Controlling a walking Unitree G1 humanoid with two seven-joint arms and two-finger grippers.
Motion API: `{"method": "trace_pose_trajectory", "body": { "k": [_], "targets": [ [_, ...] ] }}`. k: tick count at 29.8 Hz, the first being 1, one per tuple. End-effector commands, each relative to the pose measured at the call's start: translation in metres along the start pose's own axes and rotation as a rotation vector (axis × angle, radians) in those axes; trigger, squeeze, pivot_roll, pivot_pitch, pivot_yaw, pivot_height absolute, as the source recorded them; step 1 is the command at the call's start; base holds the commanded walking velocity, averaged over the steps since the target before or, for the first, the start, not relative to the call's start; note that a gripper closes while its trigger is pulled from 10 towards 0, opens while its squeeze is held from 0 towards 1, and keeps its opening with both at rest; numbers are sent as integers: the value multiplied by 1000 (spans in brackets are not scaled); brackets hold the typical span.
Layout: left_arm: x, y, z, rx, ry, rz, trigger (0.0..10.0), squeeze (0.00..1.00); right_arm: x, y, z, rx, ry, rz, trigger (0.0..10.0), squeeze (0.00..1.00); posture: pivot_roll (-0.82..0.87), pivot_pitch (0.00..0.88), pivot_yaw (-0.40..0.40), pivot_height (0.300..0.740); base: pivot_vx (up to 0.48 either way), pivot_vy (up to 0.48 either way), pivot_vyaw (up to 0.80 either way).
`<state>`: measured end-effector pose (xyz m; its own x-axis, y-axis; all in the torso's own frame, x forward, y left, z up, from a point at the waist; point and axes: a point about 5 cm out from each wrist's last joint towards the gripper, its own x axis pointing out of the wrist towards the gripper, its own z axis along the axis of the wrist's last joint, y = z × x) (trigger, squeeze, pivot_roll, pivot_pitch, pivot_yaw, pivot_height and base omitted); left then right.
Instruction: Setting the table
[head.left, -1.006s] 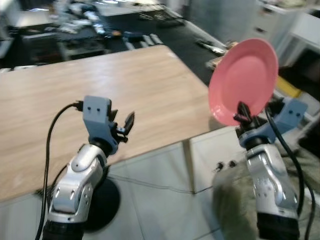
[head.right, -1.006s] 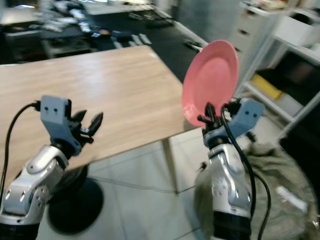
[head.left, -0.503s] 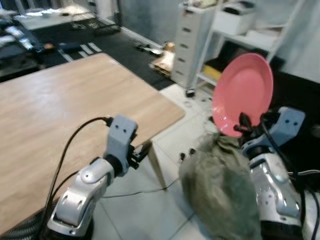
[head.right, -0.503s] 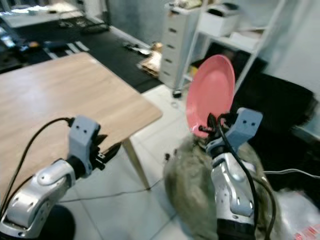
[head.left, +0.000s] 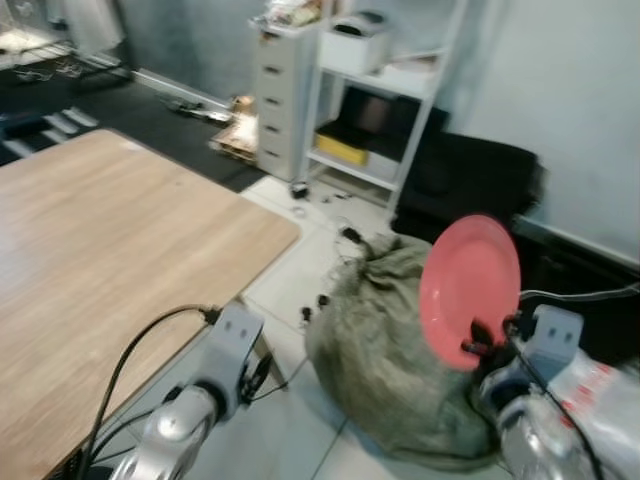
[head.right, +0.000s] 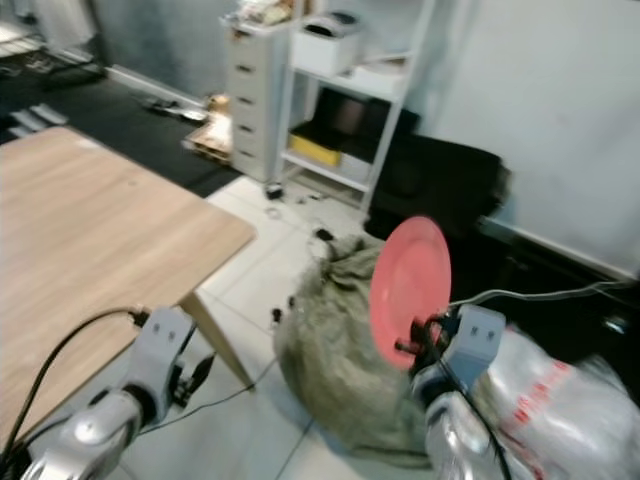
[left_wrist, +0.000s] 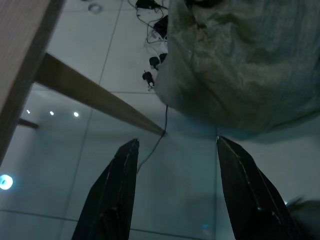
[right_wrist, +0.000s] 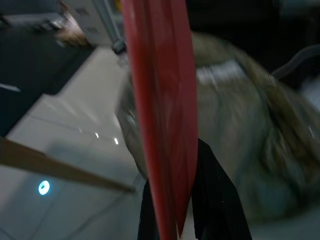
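Pink plate (head.left: 470, 291) is pinched upright at its lower rim by the right gripper (head.left: 478, 342), off the wooden table (head.left: 90, 250); left gripper (left_wrist: 175, 190) spread, empty; level the plate before lowering.

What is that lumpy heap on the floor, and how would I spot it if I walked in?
Start at the wooden table and look past its corner to the tiled floor, before the white shelf unit. There slumps a grey-green sack, creased and rumpled, with dark cables beside it. Unlike the smooth pink plate held upright in the robot's right claw, it is dull and shapeless.
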<state>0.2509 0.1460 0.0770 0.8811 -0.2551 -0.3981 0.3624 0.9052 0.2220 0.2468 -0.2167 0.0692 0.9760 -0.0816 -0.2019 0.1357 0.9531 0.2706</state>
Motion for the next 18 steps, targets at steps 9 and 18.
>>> {"method": "trace_pose_trajectory", "body": {
  "k": [9,18],
  "targets": [
    [2,-12,-51,-71,73,-104,10000,0,-22,-3,-56,-118,223,93,10000,0,-71,0,37,740,0,0,-800],
    [7,-18,-66,-176,104,-63,10000,0,-21,1,-64,-111,251,127,10000,0,-74,0,29,740,0,0,-800]
  ]
}}
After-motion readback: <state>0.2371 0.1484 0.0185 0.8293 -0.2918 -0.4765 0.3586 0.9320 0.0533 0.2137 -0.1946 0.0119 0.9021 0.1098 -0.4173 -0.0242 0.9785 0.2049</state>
